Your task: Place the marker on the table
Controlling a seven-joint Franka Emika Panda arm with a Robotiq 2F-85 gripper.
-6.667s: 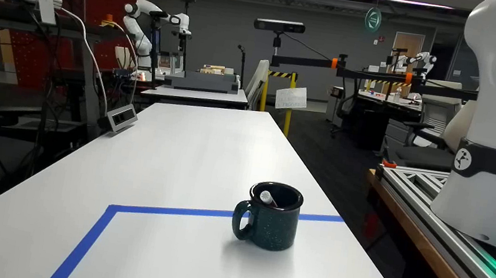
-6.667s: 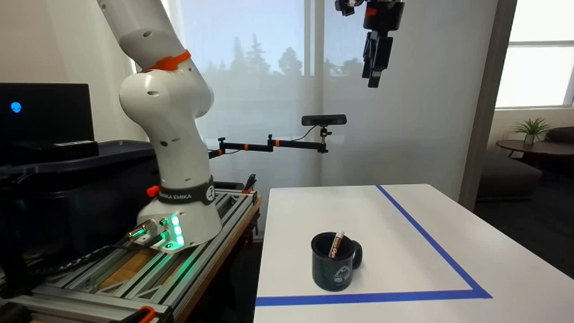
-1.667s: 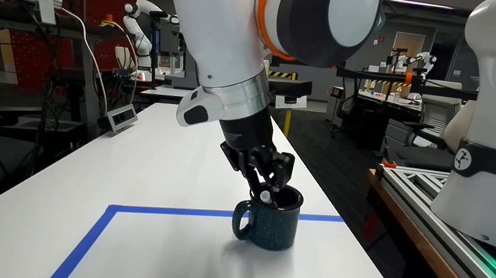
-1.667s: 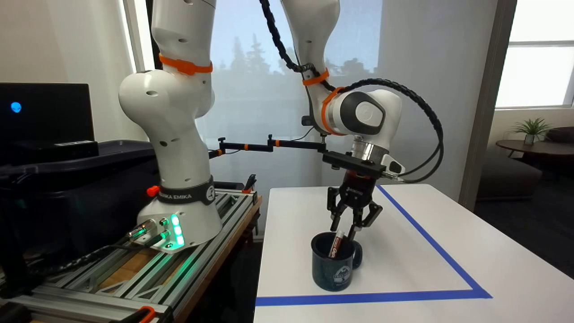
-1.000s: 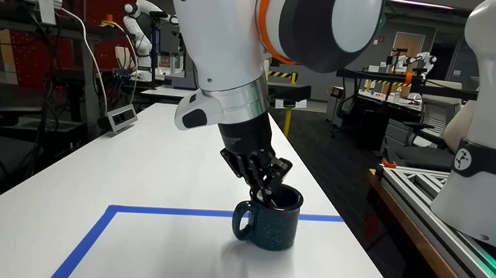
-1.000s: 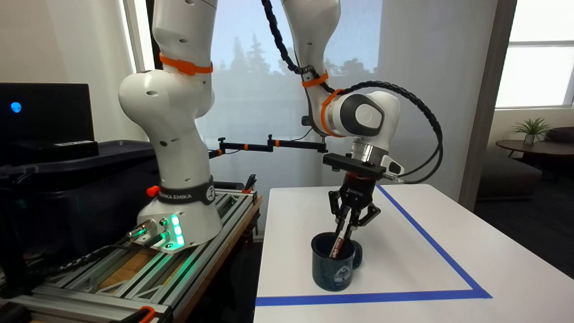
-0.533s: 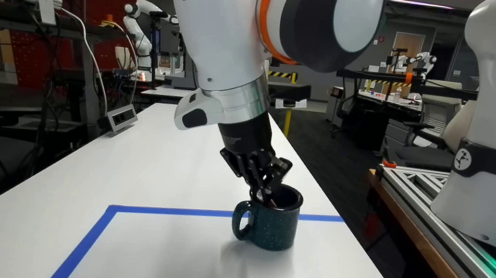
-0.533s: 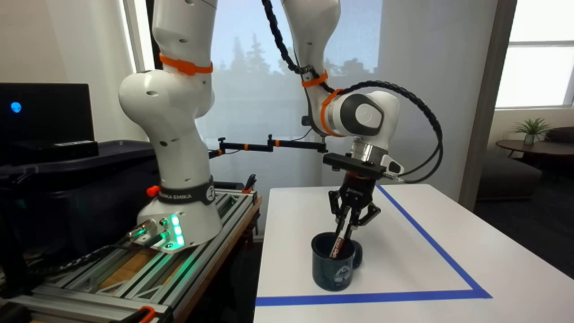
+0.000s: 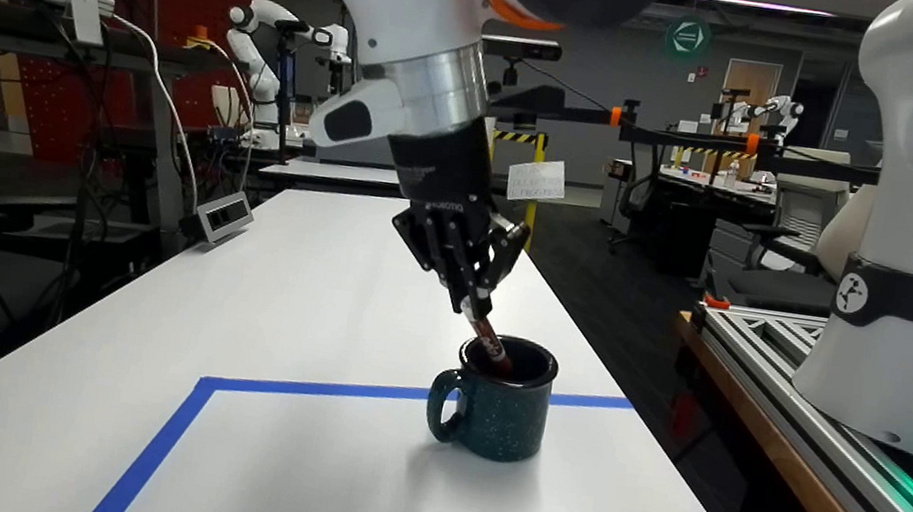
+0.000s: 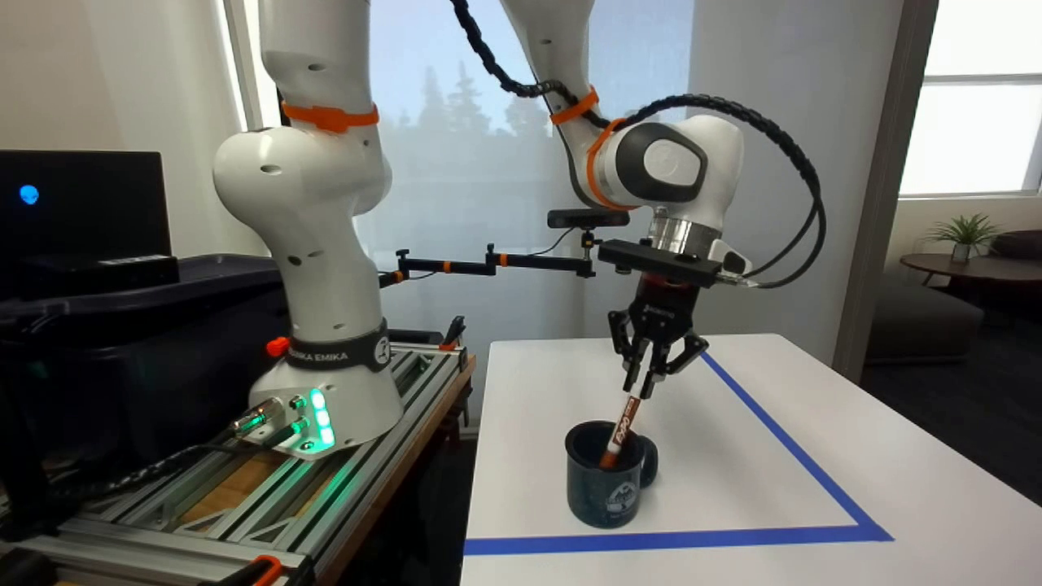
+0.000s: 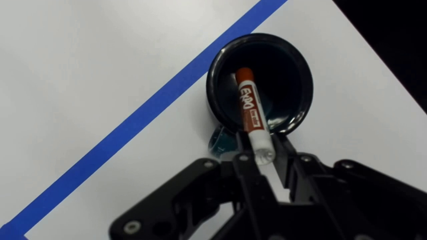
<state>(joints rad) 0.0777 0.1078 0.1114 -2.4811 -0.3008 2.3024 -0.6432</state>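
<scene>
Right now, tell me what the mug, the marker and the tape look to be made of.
Mug: enamelled metal or glazed ceramic, glossy; pale speckles and rim glints fit either. Marker: likely plastic, smooth; white barrel, printed label, orange end. Tape: paper or vinyl, fairly matte; its even blue strip shows little glare, so I can't tell which.

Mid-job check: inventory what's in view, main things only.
Worktable: one, white, foreground of both exterior views.
Tape: two strips, blue, meeting at a corner on the worktable.
Mug: one, dark green, upright on the worktable.
Marker: one, white with red label, tilted, orange end inside the mug.
Other robot arms: two, white, background of an exterior view.
Plant: one, green, background of an exterior view.
Gripper: one, black, above the mug, closed on the marker's white end.
Arm: one, white with orange bands, over the worktable.
</scene>
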